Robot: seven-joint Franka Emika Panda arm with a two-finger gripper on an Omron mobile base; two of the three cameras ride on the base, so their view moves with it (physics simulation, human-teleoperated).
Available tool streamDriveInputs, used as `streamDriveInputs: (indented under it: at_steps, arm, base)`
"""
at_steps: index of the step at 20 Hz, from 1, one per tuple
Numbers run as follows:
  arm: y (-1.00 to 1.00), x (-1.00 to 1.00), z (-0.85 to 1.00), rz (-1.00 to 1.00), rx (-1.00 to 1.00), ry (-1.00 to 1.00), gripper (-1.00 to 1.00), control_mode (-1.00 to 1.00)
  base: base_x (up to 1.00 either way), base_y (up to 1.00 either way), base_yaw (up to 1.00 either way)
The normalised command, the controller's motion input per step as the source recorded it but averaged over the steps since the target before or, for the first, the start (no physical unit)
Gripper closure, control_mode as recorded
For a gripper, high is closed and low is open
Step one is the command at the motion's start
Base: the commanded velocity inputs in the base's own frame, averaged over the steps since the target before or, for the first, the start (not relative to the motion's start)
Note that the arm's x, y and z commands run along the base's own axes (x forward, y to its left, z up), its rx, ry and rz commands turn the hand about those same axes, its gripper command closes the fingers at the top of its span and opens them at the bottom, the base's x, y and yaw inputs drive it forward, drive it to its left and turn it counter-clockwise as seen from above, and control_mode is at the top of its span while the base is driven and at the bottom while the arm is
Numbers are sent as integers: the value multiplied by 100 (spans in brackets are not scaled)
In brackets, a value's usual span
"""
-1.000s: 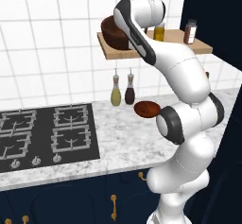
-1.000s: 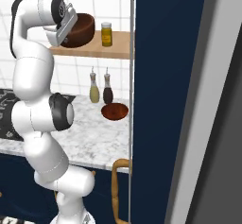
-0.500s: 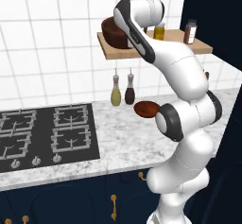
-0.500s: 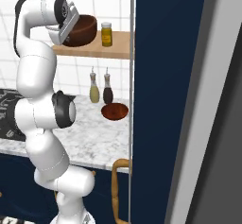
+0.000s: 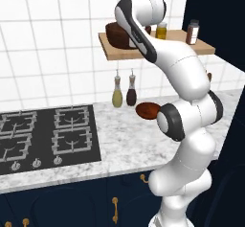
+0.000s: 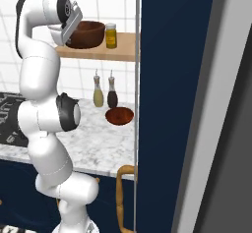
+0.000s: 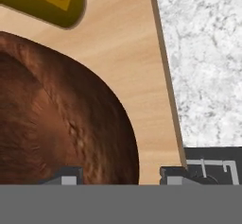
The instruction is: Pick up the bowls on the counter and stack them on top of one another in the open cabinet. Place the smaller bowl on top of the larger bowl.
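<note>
The larger bowl (image 5: 119, 34) is seen resting on the open cabinet (image 5: 158, 51), at its left part, w/ a yellow jar (image 6: 111, 35) just beside it and a dark jar (image 5: 192, 31) further along the board. The tool (image 7: 120, 176) is placed over the near rim of this bowl; in the hand view its two tips stand apart, one over the bowl's inside and one outside the wall, so it is judged to be part open and letting go, no squeeze being visible. The smaller bowl (image 6: 119, 115) is found on the surface (image 5: 124, 144), near two bottles (image 5: 124, 91) by the tiled wall and well apart from the hob (image 5: 48, 135). Both bowls look stiff, glossy and prob. slippery, approx. light for the arm; the rim wall is the place to be held, one finger inside and one outside, since the round body gives no other hold. The small one is shallow, so a low pinch on its rim is needed, and it could slide if pushed. Open room on the shelf is limited: the front edge is near the bowl, the yellow jar is close at the side. Above the larger bowl free space is seen, so an approach from above is judged safer.
</note>
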Motion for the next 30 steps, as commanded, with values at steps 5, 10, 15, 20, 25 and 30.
streamDriveInputs:
  at_steps: [5,10,15,20,25,30]
  arm:
    - [0,0,6,0,0,0,-100,-100]
    - [0,-14,46,0,0,-4,-100,-100]
    - [-13,-90,15,7,0,-1,-100,-100]
    - [-39,-100,0,24,0,0,-100,-100]
    - [-24,-84,-27,34,-2,5,-100,-100]
    - [-5,-77,-79,41,-13,3,-100,-100]
  base:
    - [0,0,0]
    - [0,0,0]
    - [0,0,0]
    - [0,0,0]
    - [0,0,0]
    - [0,0,0]
